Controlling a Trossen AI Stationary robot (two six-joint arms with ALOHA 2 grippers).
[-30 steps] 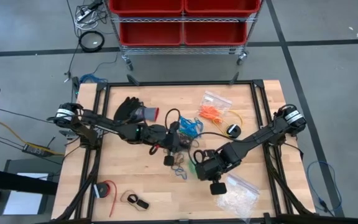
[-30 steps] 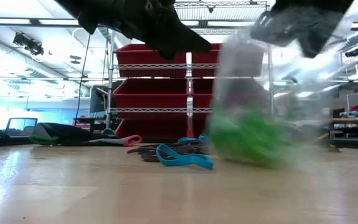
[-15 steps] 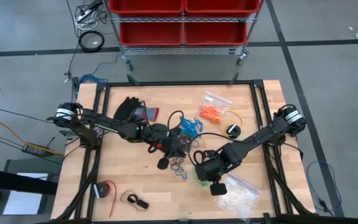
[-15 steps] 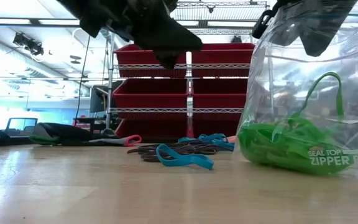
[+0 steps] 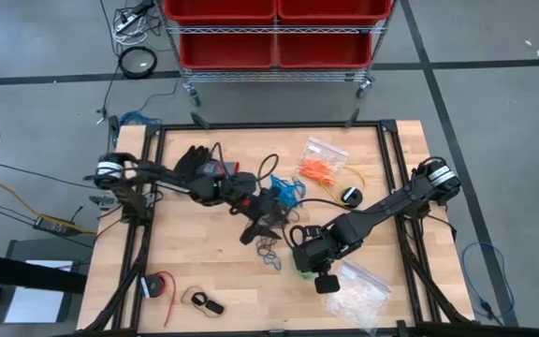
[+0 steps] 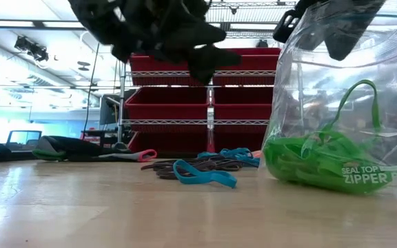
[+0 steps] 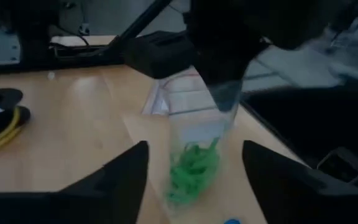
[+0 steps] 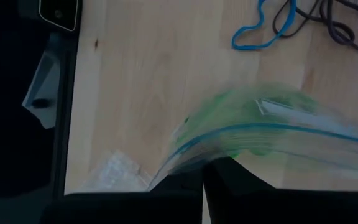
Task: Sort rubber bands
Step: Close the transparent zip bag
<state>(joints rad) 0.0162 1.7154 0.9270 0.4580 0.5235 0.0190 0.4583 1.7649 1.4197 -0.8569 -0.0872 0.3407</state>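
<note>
We see the bench [image 5: 185,271] with the sort partly done: orange bands [image 5: 318,169] lie bagged near the far edge, green bands [image 6: 316,165] sit in the bottom of a clear zip bag [image 6: 336,103], and a loose pile [image 6: 200,169] of dark and blue ones lies on the wood just beside that bag. The right gripper [image 5: 308,255], pressed together, pinches the bag's top edge and holds it upright on the bench. The left gripper [image 5: 255,228] hangs above the loose pile with its fingers [image 7: 120,180] spread and nothing between them, facing the bag. We judge the step in hand to be the left gripper opening to take hold of the bag. Next, we think, the left gripper must move to the bag and close on its rim beside the right gripper, while the right keeps the bag's mouth up
</note>
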